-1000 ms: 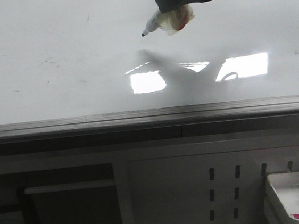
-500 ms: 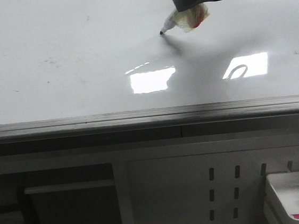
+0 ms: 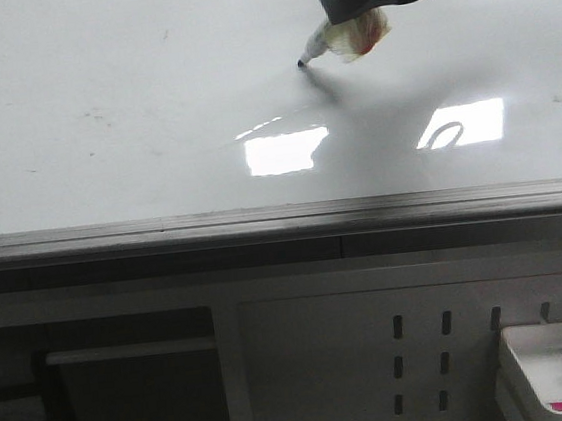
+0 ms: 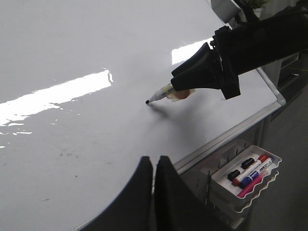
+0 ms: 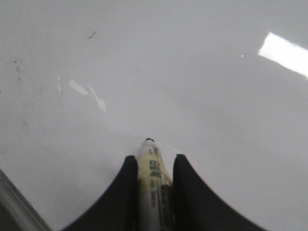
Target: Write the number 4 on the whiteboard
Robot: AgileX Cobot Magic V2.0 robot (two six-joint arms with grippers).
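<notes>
I saw a little white tray (image 4: 269,166) below the board's edge. It held some markers (image 4: 250,172), side by side.

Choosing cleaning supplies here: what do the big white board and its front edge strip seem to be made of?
The large white writing board looks like glossy coated or laminated panel: it mirrors bright window glare. Its grey front edge strip looks like brushed metal, probably aluminium, with a dull sheen; I can't be sure.

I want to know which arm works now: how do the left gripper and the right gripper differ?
The right gripper is shut on a marker, its tip at the whiteboard; the left gripper is shut on nothing. The right gripper is over the board; the left gripper is at the board's near edge. Both have dark fingers.
</notes>
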